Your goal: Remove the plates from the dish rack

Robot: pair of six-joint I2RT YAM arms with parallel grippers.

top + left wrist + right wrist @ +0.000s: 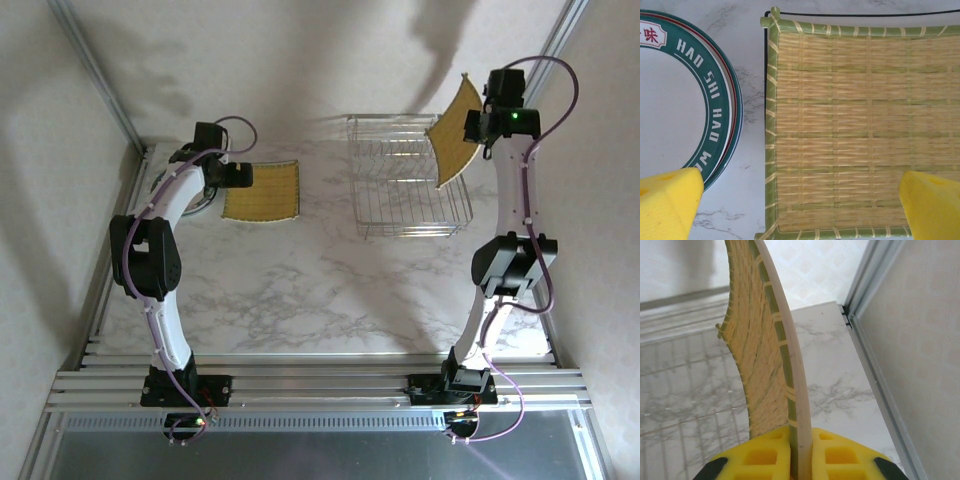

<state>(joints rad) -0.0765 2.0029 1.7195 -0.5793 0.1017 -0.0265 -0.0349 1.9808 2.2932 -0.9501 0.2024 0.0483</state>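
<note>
The square mustard-yellow plate (455, 132), woven like fine matting with a green-bound rim and a gentle curve, stands on edge above the right side of the dish rack (400, 190), one edge pinched tight between the yellow pads (840, 457) of the right gripper (800, 457). The rack, a silver basket of thin wire bars, sits on the white marbled desk (320, 290). Over left, a second woven square plate (855, 130) lies flat just beside round white plates (670, 110) with teal lettered rims, the left gripper (800, 205) above them spread wide, holding nothing.
</note>
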